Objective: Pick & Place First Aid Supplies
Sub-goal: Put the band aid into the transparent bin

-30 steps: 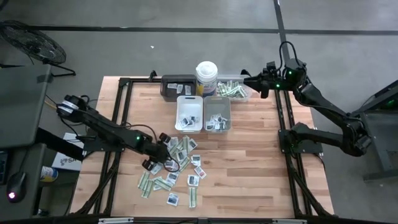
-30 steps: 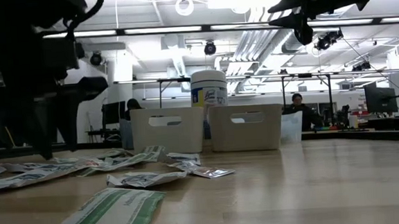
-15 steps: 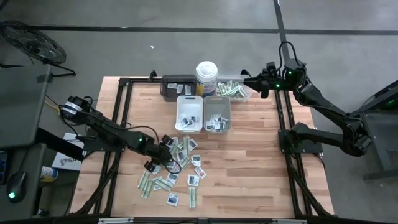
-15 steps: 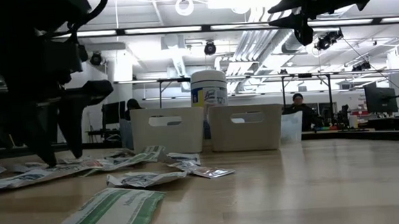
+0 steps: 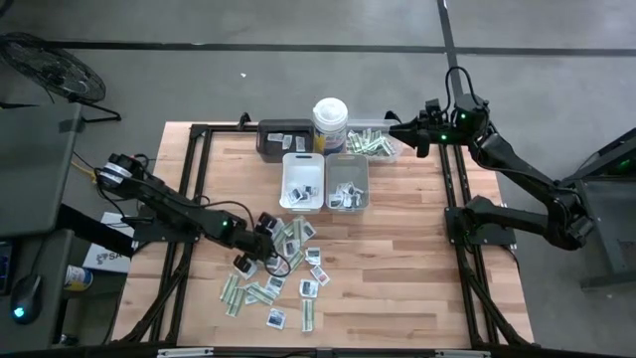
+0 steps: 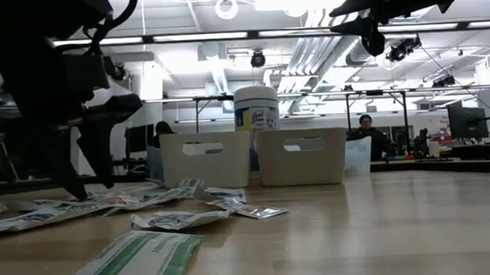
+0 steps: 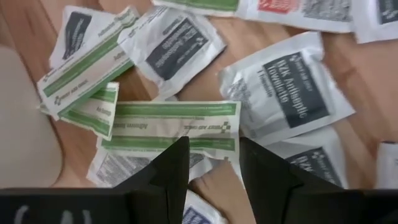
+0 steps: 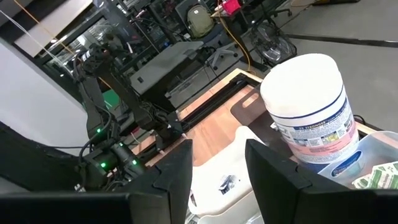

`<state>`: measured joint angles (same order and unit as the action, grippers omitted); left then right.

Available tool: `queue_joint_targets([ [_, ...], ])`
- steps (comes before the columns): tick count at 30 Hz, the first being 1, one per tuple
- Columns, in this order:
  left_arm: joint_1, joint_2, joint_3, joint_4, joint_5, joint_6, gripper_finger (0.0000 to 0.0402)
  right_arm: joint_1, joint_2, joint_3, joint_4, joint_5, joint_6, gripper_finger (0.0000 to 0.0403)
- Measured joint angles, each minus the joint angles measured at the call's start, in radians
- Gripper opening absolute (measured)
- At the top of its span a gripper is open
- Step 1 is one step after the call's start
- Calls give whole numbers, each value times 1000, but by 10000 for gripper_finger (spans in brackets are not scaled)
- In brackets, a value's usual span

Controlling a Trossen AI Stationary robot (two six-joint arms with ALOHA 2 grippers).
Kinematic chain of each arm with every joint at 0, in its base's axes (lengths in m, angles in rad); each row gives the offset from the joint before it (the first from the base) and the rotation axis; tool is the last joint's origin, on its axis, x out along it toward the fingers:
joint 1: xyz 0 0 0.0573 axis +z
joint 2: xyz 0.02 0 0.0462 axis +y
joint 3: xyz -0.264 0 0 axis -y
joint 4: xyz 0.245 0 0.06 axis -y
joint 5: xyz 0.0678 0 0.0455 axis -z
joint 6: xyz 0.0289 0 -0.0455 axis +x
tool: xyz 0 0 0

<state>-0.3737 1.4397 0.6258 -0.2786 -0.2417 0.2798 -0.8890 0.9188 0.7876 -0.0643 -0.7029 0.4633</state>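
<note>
The left gripper (image 7: 213, 163) hangs spread just above a green-striped bandage strip (image 7: 171, 126) in the heap of first aid packets (image 5: 283, 261). The right gripper (image 8: 217, 163), fingers apart and empty, hovers near the white canister (image 8: 311, 106).

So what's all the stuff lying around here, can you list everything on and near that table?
First aid packets: dozens, white sachets with dark marks and green-and-white strips, loose on the near-left of the table; more lie in the trays.
White tray: one, mid-table, far side.
Grey tray: one, right beside the white tray.
Dark tray: one, at the far edge.
Clear tray: one, far edge, holds green strips.
Canister: one, white with lid, between the dark and clear trays.
People: at least one, seated in the room behind.
Left gripper: dark, open, low over the pile.
Right gripper: dark, open, empty, raised above the clear tray.
</note>
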Motion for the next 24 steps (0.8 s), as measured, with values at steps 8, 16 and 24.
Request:
queue_joint_targets([
  [8,0,37,0,31,-15,0,94,0,0,0,0,0,0,142],
  [16,-1,47,0,38,-8,-13,30,0,0,0,-3,0,0,142],
  [24,1,44,21,41,-18,-41,2,0,0,0,-8,0,0,142],
])
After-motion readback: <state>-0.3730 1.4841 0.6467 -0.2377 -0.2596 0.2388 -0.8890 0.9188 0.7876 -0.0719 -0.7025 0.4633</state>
